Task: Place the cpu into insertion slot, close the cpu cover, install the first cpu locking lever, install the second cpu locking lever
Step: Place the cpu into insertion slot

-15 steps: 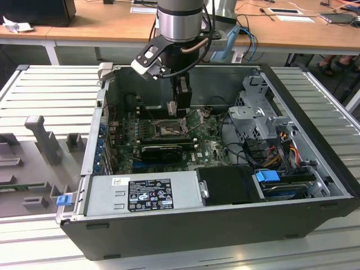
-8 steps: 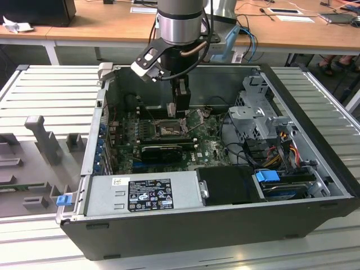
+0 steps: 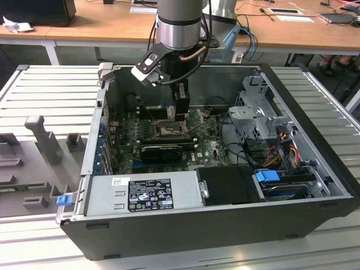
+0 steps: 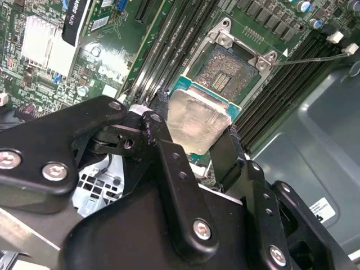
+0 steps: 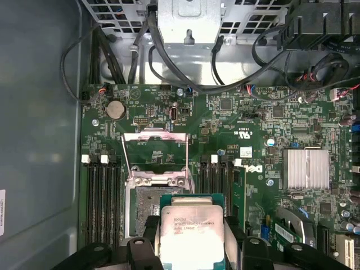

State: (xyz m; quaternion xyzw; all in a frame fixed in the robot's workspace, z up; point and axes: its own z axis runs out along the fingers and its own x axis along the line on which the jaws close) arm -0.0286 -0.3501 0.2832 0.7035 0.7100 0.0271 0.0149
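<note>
While the gripper (image 4: 196, 130) pinched the cpu (image 4: 198, 115) by two opposite edges, black fingers (image 4: 165, 147) pressed to either side, the chip hung over the green board (image 5: 253, 129) at the edge of the insertion slot (image 4: 226, 67), not seated in it. Its face was a pale silver-beige metal plate with rounded corners, dull and lightly smudged. It sat on a thin green rim that showed along the edges. In the first wrist view faint lines of print crossed that face, too small to read.

The slot lay open: a square black frame around a dark, grainy centre, with bright metal brackets at two corners. Beyond it the cpu cover (image 5: 154, 135) stood flipped back on its hinge, a thin metal frame through whose large window the board could be seen. A thin metal rod (image 4: 309, 58) stretched away from one corner of the socket across the memory slots (image 4: 292, 84).

Much was hidden. In the first wrist view the picture's bottom edge cut off the nearer edge of the chip. In the first wrist view the chip itself covered part of the socket, so whether it touched the frame could not be told. In the exterior view the arm (image 3: 179, 28) reached down into the open computer case (image 3: 225, 225). There the gripper's body stood over the socket, blocking what lay beneath its fingertips.
</note>
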